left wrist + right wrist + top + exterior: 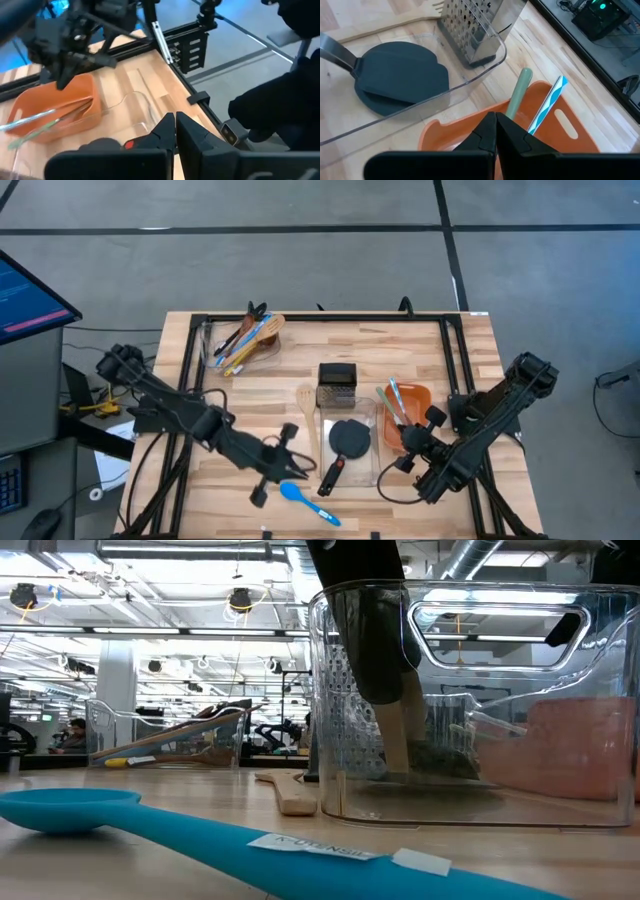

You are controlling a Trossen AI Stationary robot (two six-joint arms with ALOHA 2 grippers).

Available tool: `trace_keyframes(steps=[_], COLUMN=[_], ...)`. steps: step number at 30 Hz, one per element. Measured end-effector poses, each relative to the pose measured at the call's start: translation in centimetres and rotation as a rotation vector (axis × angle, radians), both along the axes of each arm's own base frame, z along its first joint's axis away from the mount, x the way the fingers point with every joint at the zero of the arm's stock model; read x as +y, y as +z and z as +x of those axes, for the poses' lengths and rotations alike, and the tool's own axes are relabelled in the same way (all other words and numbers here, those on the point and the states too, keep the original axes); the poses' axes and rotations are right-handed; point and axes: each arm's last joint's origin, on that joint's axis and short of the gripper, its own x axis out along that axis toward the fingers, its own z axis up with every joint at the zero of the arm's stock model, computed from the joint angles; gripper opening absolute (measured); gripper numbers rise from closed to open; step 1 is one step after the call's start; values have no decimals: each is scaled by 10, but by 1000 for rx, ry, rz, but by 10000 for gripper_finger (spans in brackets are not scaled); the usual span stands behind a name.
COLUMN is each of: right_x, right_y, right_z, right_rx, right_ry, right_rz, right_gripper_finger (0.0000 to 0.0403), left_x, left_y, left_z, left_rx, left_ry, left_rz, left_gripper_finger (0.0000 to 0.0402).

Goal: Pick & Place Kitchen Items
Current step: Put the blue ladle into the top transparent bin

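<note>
A clear bin (372,442) at the table's middle, with a steel box grater (337,383) just behind it, holds a black turner (350,438). The turner's handle (333,472) sticks out over the bin's near wall. A blue spoon (305,498) lies on the table near the front edge. A wooden spatula (304,396) lies left of the grater. My left gripper (300,467) is shut and empty, just left of the turner's handle (129,145). My right gripper (495,122) is shut and empty over the orange bin (570,130), which holds a pale green handle (517,95) and a blue-striped one (547,105).
A second clear bin (212,340) at the far left holds several wooden, yellow and black utensils (248,335). A black metal frame (455,360) runs along the table's edges. A monitor (25,300) stands off the table's left side. Bare wood shows at the near left.
</note>
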Motion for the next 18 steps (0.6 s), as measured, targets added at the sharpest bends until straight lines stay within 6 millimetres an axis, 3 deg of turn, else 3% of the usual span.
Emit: trace_keyframes(steps=[10,18], right_x=[0,0], right_y=[0,0], right_z=[0,0], right_rx=[0,-3], right_ry=[0,0], right_rz=[-1,3], right_gripper_finger=[0,0], left_x=[-45,-68], left_y=[-4,-33], left_z=[11,44], left_rx=[-20,34], left_ry=[-46,-46], left_rz=[119,158], left_gripper_finger=[2,2])
